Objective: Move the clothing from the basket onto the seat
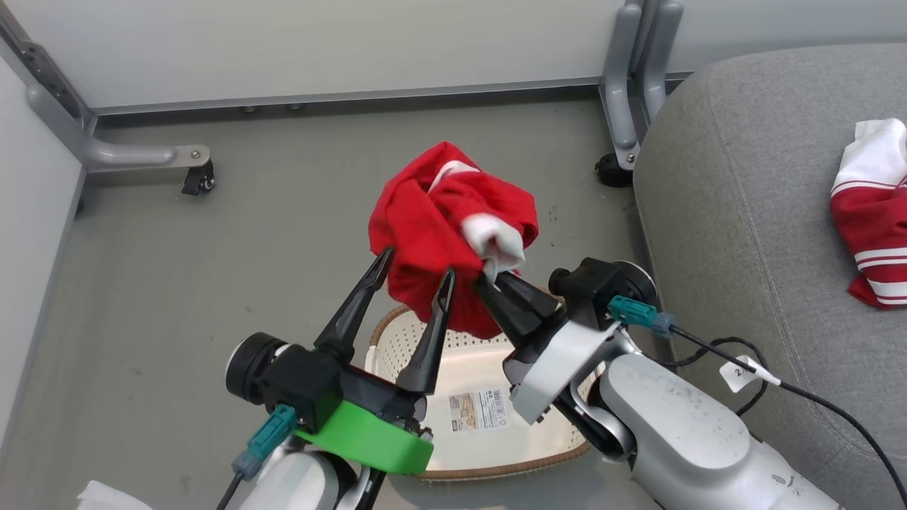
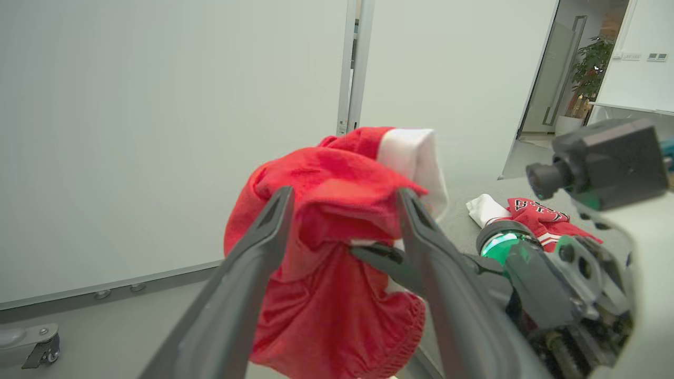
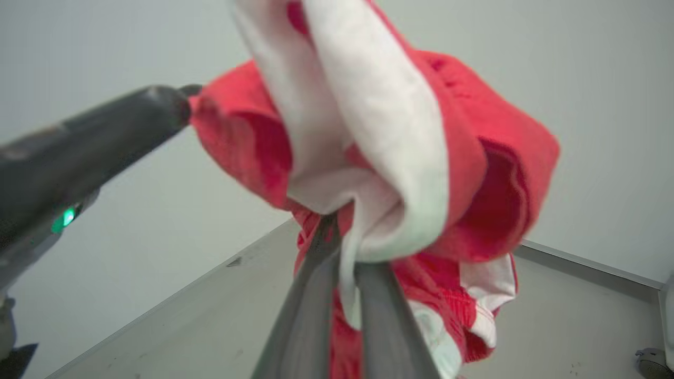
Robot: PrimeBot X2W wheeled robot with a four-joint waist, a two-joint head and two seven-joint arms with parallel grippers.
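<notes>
One red garment (image 1: 439,227) hangs above the basket (image 1: 397,327), pinched by its white trim in my right gripper (image 1: 489,278). My left gripper (image 1: 418,263) stands wide beside it. I'd pull the left clear, then swing right, high over the seat's (image 1: 744,212) rounded edge, landing near the other garment (image 1: 875,227).

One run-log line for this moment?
left gripper: open | right gripper: shut on red garment, above basket | other garment: on seat
</notes>
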